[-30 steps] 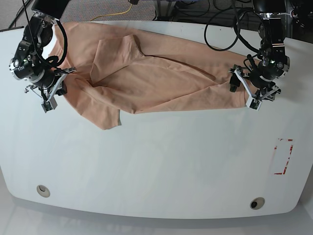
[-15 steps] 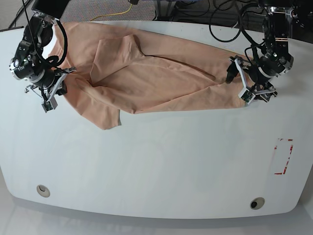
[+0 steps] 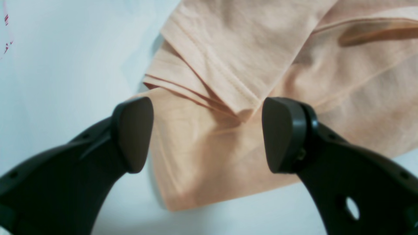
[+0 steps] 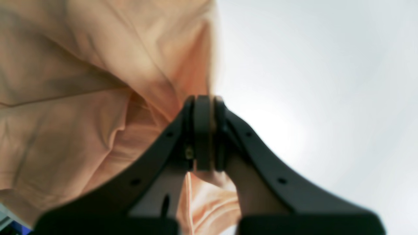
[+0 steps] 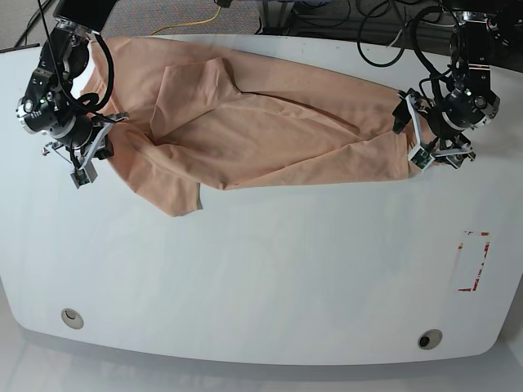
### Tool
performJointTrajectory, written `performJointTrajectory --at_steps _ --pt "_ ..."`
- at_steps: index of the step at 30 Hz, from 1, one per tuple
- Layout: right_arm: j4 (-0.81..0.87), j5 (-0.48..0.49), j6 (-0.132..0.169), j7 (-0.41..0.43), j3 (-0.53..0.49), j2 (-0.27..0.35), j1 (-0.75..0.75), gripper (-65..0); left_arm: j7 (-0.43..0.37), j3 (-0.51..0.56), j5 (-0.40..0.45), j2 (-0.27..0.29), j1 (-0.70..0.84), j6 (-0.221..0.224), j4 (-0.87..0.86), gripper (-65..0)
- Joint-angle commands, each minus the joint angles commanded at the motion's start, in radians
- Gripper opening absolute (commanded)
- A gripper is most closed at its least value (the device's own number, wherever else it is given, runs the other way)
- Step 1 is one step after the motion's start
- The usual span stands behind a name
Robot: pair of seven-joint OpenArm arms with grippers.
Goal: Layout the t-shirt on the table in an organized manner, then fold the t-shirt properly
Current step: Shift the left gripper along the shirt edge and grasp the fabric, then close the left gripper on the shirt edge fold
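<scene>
Salmon-pink cotton t-shirt [image 5: 286,139], creased w/ overlapping layers, lies across far part of glossy white tabletop w/ rounded corners [image 5: 270,286] — one flap points near, left of centre.

R black metal gripper [image 4: 205,133], at shirt's left end: clenched on fabric, cloth pinched btwn fingers. L black metal gripper [image 3: 207,135], over shirt's right end: released, fingers wide apart, folded layers visible btwn.

Red tape rectangle mark [image 5: 474,261] on tabletop, right side; round grommets near left [image 5: 72,318] & near right [image 5: 430,339].
</scene>
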Motion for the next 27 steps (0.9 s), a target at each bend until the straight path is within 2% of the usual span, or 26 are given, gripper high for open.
performJointTrajectory --at_steps 5,11,14,21,27 --pt "0.000 -0.002 0.000 0.000 0.000 0.000 0.000 -65.0 0.000 0.026 0.000 -0.003 -0.002 0.000 -0.012 -15.7" --pt "0.000 0.000 0.000 0.000 0.000 0.000 0.000 -65.0 0.000 0.101 0.000 -0.032 -0.003 0.006 -0.038 -15.7" --pt "0.000 0.000 0.000 0.000 0.000 0.000 0.000 -65.0 -0.003 0.101 0.005 -0.032 -0.005 0.006 -0.046 -15.7" --pt "0.000 -0.002 0.000 0.000 0.000 0.000 0.000 -65.0 -0.005 0.100 0.081 -0.028 -0.008 0.006 -0.057 -15.7" --pt "0.000 0.000 0.000 0.000 0.000 0.000 -0.002 -65.0 -0.005 0.098 0.092 -0.028 -0.057 0.006 -0.081 -15.7"
